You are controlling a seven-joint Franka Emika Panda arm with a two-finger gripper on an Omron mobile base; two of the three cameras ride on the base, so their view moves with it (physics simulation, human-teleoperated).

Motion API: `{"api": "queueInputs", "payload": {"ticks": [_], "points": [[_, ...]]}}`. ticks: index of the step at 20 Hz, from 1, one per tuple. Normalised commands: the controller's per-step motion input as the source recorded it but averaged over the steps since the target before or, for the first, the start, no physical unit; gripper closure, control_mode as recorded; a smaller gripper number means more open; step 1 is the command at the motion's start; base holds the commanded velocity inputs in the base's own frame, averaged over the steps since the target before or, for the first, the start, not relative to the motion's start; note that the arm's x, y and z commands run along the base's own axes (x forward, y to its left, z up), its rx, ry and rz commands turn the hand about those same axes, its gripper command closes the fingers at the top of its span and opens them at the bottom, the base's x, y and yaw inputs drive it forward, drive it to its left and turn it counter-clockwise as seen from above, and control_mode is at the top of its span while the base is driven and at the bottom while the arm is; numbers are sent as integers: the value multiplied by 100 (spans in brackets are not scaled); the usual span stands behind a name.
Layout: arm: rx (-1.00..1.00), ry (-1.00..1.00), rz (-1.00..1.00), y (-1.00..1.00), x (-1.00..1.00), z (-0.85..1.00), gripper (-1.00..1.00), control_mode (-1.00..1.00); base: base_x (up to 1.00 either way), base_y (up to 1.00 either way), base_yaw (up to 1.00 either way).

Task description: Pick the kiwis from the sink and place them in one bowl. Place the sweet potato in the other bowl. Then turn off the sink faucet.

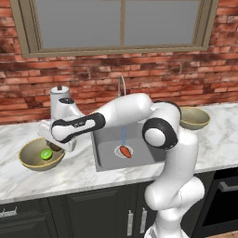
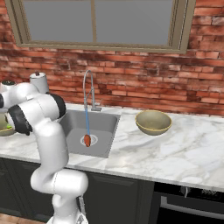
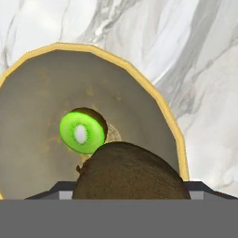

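My pincer [image 1: 56, 147] sits over the left bowl [image 1: 29, 160] on the marble counter [image 1: 83, 172], and in the hand view a brown kiwi [image 3: 132, 172] fills the space right up against my fingers, so I'm calling it clamped on that kiwi. Below it the green kiwi [image 3: 82, 132] lies cut face up in the bowl's bottom, near the centre; from the left base view it shows as a bright green dot [image 1: 46, 154] inside the olive-gold rim. The sweet potato [image 1: 125, 151] is in the sink [image 1: 104, 153], sitting on the round drain, with a thin blue stream of water running down onto it from the faucet [image 1: 122, 86], so the tap is on. The other bowl [image 2: 153, 122] sits on the counter right of the sink, with nothing in it that I can see. A white paper-towel holder [image 1: 59, 95] stands behind my arm by the brick wall [image 1: 186, 79]. No brands, labels or readable text anywhere.
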Motion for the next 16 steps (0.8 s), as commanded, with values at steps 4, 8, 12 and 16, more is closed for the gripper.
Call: {"api": "queueInputs", "payload": {"ticks": [4, 8, 12, 16], "points": [[-4, 0, 0, 15, 1, -1, 100, -100, 0, 0, 0], [-3, -3, 0, 11, 0, 0, -100, -100, 0, 0, 0], [-1, -2, 0, 0, 0, 0, -100, -100, 0, 0, 0], [0, -10, 0, -39, -6, -2, -100, -100, 0, 0, 0]]}}
